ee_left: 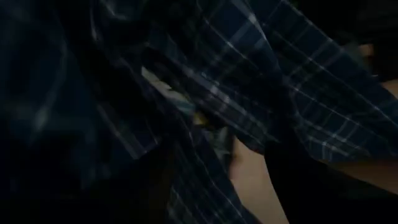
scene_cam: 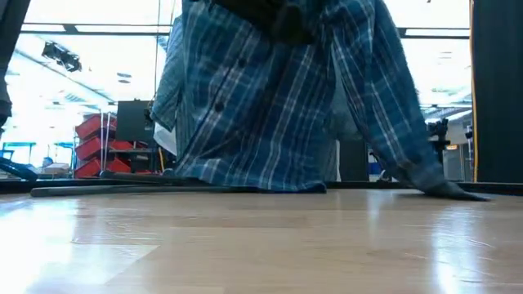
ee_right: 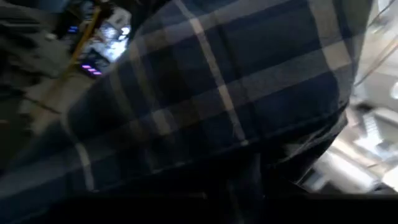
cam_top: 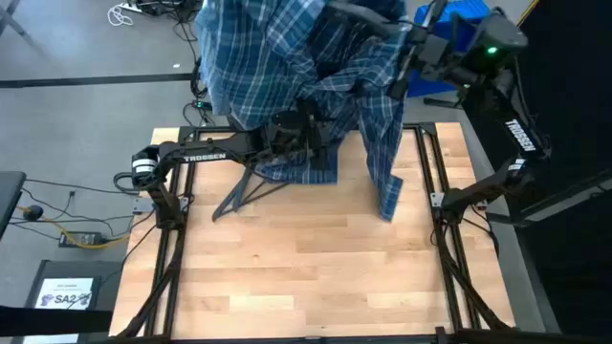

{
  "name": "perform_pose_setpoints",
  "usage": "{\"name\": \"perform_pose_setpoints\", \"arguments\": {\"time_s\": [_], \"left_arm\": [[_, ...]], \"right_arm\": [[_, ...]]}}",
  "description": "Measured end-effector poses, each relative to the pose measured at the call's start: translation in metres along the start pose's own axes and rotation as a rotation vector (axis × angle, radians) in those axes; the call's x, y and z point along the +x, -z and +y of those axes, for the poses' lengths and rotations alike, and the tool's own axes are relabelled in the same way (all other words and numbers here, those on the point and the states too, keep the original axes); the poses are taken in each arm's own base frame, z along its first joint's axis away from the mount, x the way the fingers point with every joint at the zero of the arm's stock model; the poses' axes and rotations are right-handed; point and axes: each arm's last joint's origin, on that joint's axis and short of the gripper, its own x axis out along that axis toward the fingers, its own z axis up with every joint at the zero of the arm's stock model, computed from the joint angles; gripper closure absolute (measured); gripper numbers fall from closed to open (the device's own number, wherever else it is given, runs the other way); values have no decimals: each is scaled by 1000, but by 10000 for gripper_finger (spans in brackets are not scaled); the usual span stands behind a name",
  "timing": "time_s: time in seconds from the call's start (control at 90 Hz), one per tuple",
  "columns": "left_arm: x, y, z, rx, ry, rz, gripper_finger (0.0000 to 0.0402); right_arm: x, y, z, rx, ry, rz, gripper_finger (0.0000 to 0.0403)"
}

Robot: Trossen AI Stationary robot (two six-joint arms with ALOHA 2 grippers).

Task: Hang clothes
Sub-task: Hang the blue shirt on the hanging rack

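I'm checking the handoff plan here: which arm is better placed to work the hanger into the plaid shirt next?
Probably the left. The left gripper is low at the shirt's hem, right above the dark hanger slanting on the table. The right gripper is raised at the far edge, wrapped in cloth, apparently holding the shirt up.

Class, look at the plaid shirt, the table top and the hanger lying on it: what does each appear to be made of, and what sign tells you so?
Plaid shirt: soft woven cloth, probably cotton; it drapes in folds and shows a woven check.
Table top: pale wood with a smooth, slightly glossy finish; plank seams and grain show.
Hanger: dark and thin, possibly plastic; the look leaves it open.
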Motion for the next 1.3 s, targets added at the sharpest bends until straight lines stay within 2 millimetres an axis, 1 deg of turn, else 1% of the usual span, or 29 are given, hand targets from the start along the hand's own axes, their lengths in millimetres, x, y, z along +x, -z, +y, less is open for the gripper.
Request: {"name": "perform_pose_setpoints", "arguments": {"time_s": [0.089,0.156,0.367,0.533,0.733,0.856,0.933,0.989,1.133,1.233,1.3], "left_arm": [[0,1,4,29,-49,34,174],[1,6,6,34,-58,71,174],[-4,11,1,1,9,141,174],[-4,32,2,-81,58,305,174],[-10,41,-6,-126,127,413,174],[-9,57,-8,-159,131,479,174],[-3,70,-8,-191,132,451,174],[6,78,-8,-221,142,399,175],[29,94,-1,-278,142,281,182],[36,100,6,-287,104,246,190],[38,97,10,-295,80,200,195]], "right_arm": [[-4,-4,-7,-54,54,14,403],[-4,-2,-10,-75,78,30,403],[-2,16,-22,-120,126,121,403],[-3,26,-33,-151,183,169,403],[-9,23,-49,-188,296,125,403],[-11,24,-52,-189,314,125,403],[-10,25,-52,-188,304,121,403],[-10,24,-51,-187,295,112,403],[-9,22,-49,-168,238,46,403],[-8,23,-46,-142,178,25,403],[-7,28,-41,-92,107,47,403]]}}
